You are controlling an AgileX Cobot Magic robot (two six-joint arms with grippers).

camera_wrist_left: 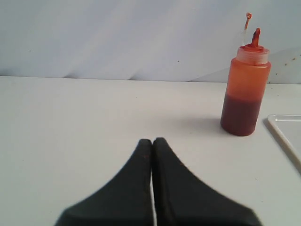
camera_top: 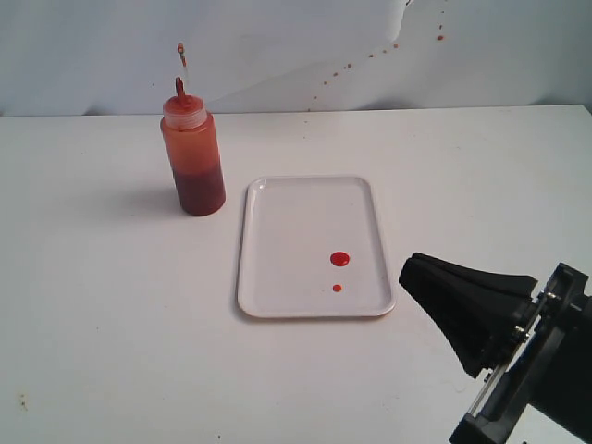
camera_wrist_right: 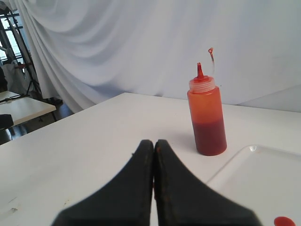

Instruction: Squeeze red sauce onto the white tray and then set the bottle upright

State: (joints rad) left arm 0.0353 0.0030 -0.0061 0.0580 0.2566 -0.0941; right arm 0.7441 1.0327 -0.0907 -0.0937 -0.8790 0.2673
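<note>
The bottle (camera_top: 193, 157) stands upright on the table, left of the white tray (camera_top: 277, 240), its nozzle and tethered tip pointing up. It also shows in the left wrist view as the bottle (camera_wrist_left: 245, 89) and in the right wrist view as the bottle (camera_wrist_right: 206, 113). Two round drops of red sauce (camera_top: 339, 259) lie on the tray's right half; one drop (camera_wrist_right: 283, 221) shows at the right wrist view's edge. My right gripper (camera_top: 418, 268) is shut and empty, near the tray's front right corner. My left gripper (camera_wrist_left: 152, 140) is shut on nothing, away from the bottle, and out of the exterior view.
A white table (camera_top: 111, 305) carries everything. A wrinkled white backdrop (camera_top: 296, 46) behind it bears small brownish-red specks. Past the table's edge, other furniture and a stand (camera_wrist_right: 19, 70) show in the right wrist view.
</note>
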